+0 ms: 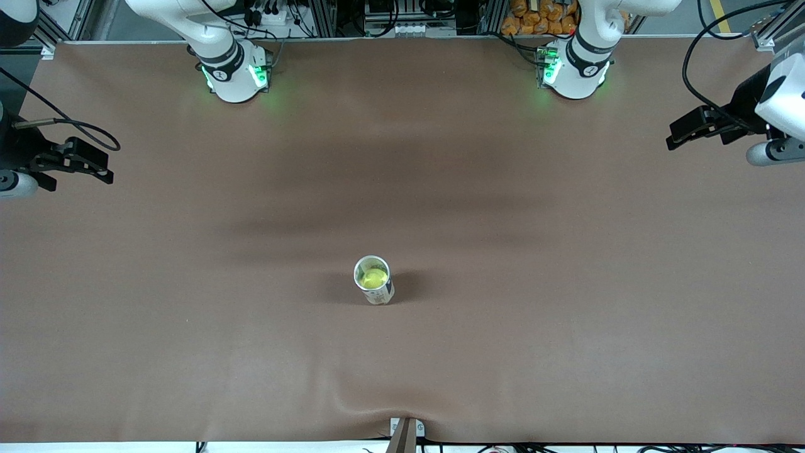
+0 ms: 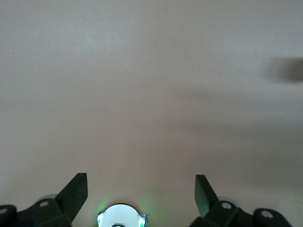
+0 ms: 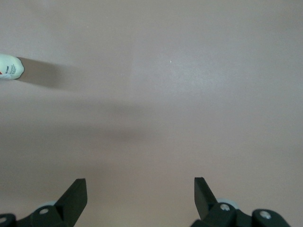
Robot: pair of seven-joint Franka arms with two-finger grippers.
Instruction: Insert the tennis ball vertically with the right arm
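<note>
Right tool (image 1: 104, 171): black two-finger, fingers spread wide, nothing held, hanging over the brown surface (image 1: 566, 302) at the right arm's end, well apart from the white upright cylindrical can (image 1: 375, 281). Left tool (image 1: 676, 135): same black two-finger type, fingers apart, empty, over the left arm's end, arm waiting. Yellow-green fuzzy tennis ball (image 1: 373, 277) sits inside the can, seen through its open mouth; can stands upright mid-surface, nearer the front camera than both white arm bases. Judged from that, the insertion looks done, right arm clear. If another pass were needed: come down straight over the can's mouth, release low, avoid brushing the rim so the can does not tip. Surface is a brown cloth with a wrinkle at the edge below the can. Cables and metal framing lie above the bases.
</note>
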